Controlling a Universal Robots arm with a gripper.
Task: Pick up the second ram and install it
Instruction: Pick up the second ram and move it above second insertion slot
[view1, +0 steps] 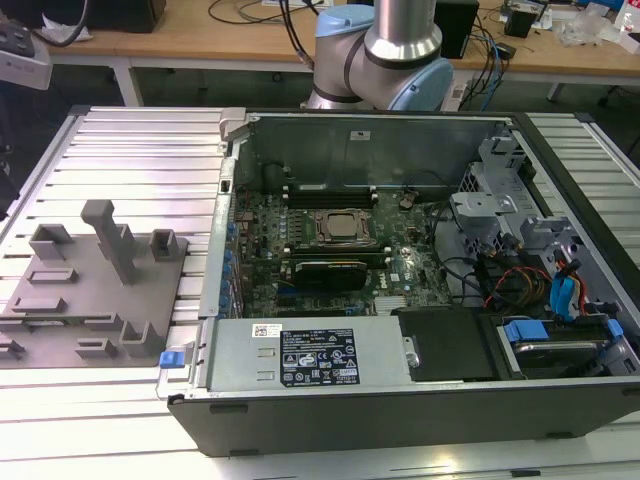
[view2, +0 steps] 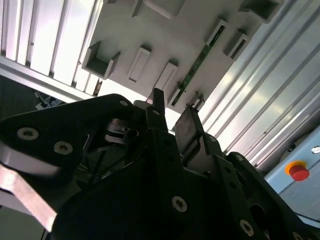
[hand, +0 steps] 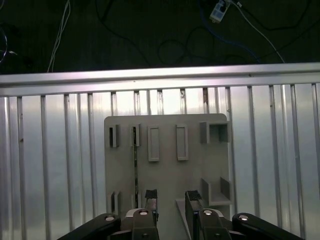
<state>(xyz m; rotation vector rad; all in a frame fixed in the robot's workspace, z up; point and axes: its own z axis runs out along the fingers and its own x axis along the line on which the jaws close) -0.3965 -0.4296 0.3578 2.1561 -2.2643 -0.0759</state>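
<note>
Pincer: Nearest to you in both wrist views is the pincer (hand: 171, 196) (view2: 174, 107). Its two dark fingers (hand: 151, 196) stand apart with a clear gap between them, and they have hold of nothing.
Pincer's place: It hangs above the gray tray (hand: 167, 180), touching neither the tray nor the stick.
Second ram: You'll find the second ram (hand: 135, 165) in that tray. It is a thin green-black strip standing on its long edge, with each end caught in a small slotted block. In the first wrist view it runs away from a spot near one finger, off to the side of the gap and not inside it. In the second wrist view the second ram (view2: 198, 61) lies just past the fingertips, apart from them.
Tray: It is a flat gray plate with raised blocks and rectangular pockets, lying on the worktop (hand: 50, 165). In the exterior view the tray (view1: 90, 300) sits at the exterior view's left of the computer case (view1: 400, 400).
Worktop: Its surface is ribbed aluminium with long parallel grooves, and it carries both the tray and the case.
Computer case: It lies on its side with the cover off. You can see the CPU socket (view1: 340, 228), with the long black memory slots (view1: 330, 190) and their white clips just beyond it.
Arm: The arm (view1: 385, 55) rises behind the case.
Farthest: Past the worktop's edge in the first wrist view you see the dark floor (hand: 150, 35), strewn with cables.
</note>
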